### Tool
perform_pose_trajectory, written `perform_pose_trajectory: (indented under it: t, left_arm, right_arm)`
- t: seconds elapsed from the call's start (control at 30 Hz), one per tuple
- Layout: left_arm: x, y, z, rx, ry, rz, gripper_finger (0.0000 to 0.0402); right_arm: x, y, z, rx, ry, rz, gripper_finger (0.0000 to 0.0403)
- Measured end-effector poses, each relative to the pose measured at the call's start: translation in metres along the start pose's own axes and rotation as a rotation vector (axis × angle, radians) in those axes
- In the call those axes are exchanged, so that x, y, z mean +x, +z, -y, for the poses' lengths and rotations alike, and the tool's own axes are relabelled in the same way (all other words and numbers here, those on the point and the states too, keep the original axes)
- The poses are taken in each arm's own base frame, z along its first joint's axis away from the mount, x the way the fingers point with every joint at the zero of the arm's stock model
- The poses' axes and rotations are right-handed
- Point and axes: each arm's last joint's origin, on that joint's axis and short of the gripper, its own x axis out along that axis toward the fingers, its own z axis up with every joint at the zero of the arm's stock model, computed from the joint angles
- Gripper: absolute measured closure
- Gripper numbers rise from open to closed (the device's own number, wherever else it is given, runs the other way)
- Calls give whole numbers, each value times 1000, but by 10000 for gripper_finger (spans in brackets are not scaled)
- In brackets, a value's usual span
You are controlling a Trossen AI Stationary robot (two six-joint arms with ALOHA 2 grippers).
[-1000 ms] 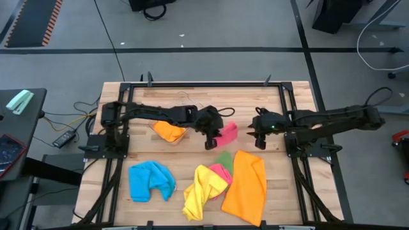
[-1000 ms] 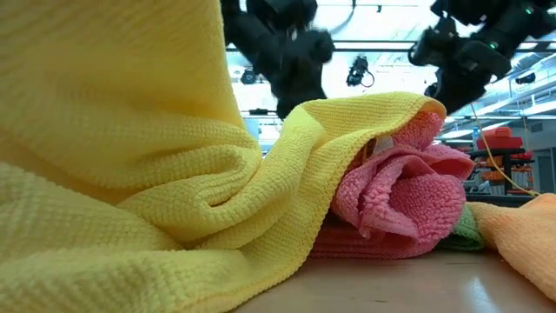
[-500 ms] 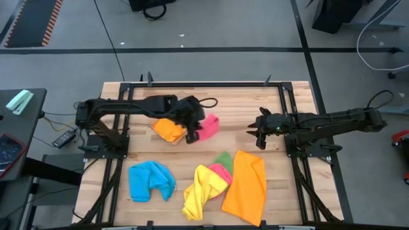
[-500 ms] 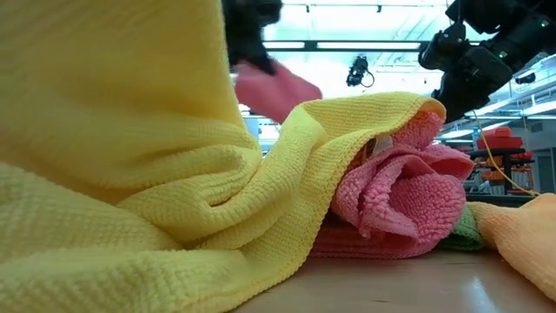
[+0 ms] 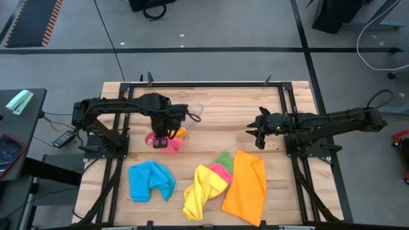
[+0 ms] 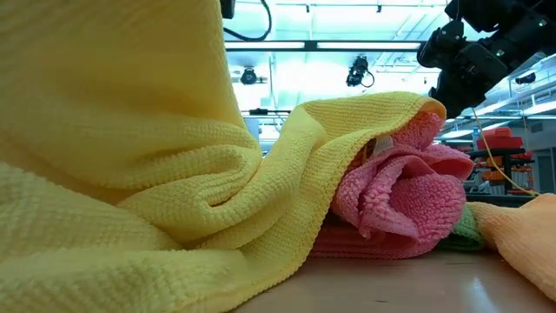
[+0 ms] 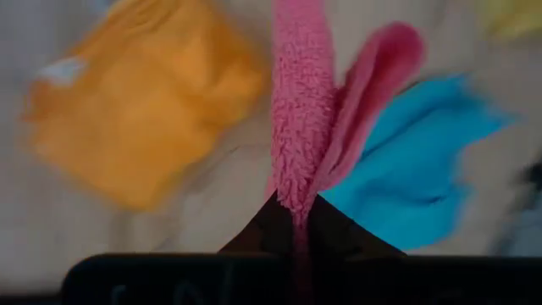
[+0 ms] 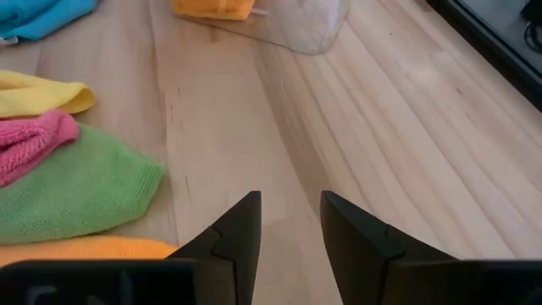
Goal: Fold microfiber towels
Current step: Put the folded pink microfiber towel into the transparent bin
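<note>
Grey floor surrounded the wooden bench point(image 5: 211, 108), which carried both arms and all the cloths but a pale green one on the dark table at the far left. At the left part of it the left claw point(image 5: 161, 136) was closed tight on a pink towel point(image 5: 160, 142), which hung from its tips just above the boards; in the left wrist view this cloth point(image 7: 296, 127) rose in two soft flaps from between the dark fingers. Just beside it, a folded orange towel point(image 5: 181, 132) lay in the clear tub point(image 5: 186, 105), half hidden by the arm. The right claw point(image 5: 258, 135) waited above bare wood at the right side, its fingers point(image 8: 233, 233) parted with nothing between them. Near the front edge lay a crumpled blue towel point(image 5: 150, 181), a crumpled yellow towel point(image 5: 201, 190), a second pink towel point(image 5: 222, 170) and a green towel point(image 5: 223, 158) partly under their neighbours, and a large orange towel point(image 5: 246, 187) spread long. I judged the task to be in its early half: maybe one cloth was folded, the pink one was about to be put away, and five cloths at the front were not yet folded.
</note>
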Motion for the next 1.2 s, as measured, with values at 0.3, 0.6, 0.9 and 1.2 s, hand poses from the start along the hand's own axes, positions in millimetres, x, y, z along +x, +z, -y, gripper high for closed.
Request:
perform_pose_trajectory:
  t: [0.3, 0.6, 0.9, 1.2]
  left_arm:
    - [8, -4, -7, 331, 193, -87, 372]
    - [13, 4, -8, 448, 262, -22, 384]
    - [12, 16, -3, 293, 92, 161, 388]
    - [8, 18, -27, 202, 138, 203, 388]
  right_arm:
    - [0, 0, 0, 1, 1, 3, 272]
    - [0, 1, 0, -3, 1, 7, 272]
    - [0, 2, 1, -10, -41, 26, 272]
    - [0, 2, 1, -9, -41, 30, 272]
